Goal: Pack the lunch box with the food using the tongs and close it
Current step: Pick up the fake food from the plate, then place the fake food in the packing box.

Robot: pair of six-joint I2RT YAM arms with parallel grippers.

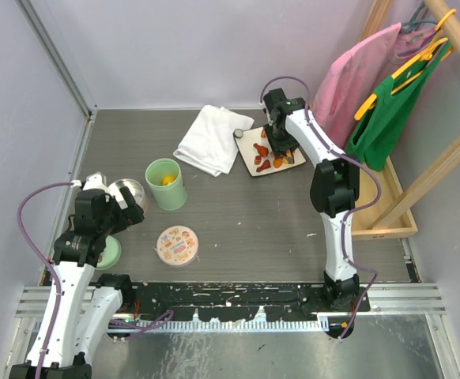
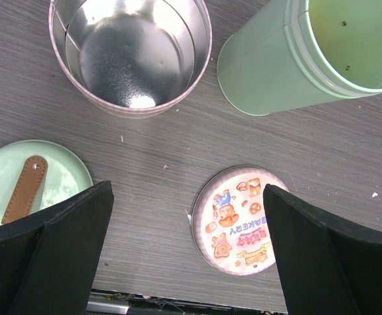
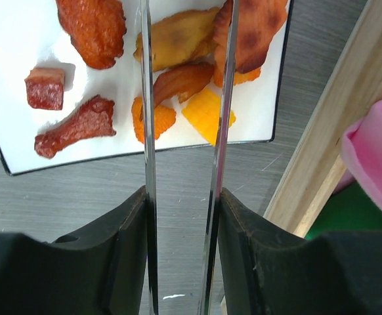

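My right gripper point(image 3: 183, 197) clamps the tongs point(image 3: 148, 118), squeezing them narrow; my left gripper point(image 2: 188, 190) gapes wide and empty. Only the wrist view shows the tong arms over the food point(image 3: 178, 82) on the white plate point(image 3: 7, 65): glossy orange, red and yellow pieces.

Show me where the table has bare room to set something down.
Bare: the middle stretch between the printed lid, the plate and the right arm; also the back-left corner beyond the cup, left of the towel. Crowded: near left, around tin, cup, mint lid.
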